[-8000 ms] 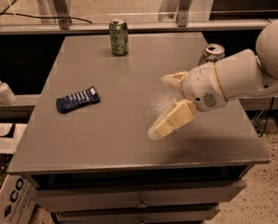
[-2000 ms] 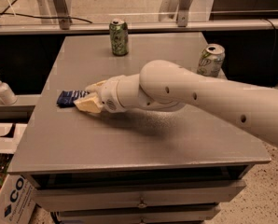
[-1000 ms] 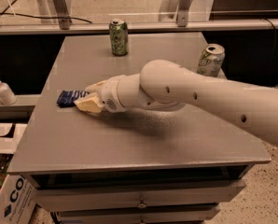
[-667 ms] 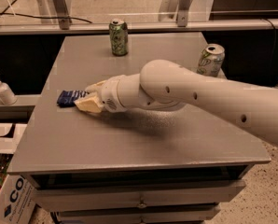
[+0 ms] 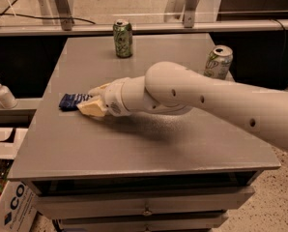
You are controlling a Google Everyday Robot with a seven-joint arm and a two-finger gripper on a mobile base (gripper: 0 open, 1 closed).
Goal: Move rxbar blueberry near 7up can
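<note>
Matt grey table, glossy arm shell, shiny cans.

The table [image 5: 149,149] has a dull grey top with a fine speckled grain and almost no reflection. The arm [image 5: 207,98] wears a smooth, hard white shell like moulded plastic, with a soft sheen along its upper curve. The gripper [image 5: 87,101], low over the table's left side at the rxbar blueberry [image 5: 70,100], looks cream and matt. The bar's wrapper is a dark blue film. The 7up can [image 5: 218,62] is silvery metal with a bright polished top; the green can [image 5: 122,38] has a printed metal skin. The pump bottle [image 5: 3,94] looks like white plastic, and the box [image 5: 13,204] like printed cardboard.
</note>
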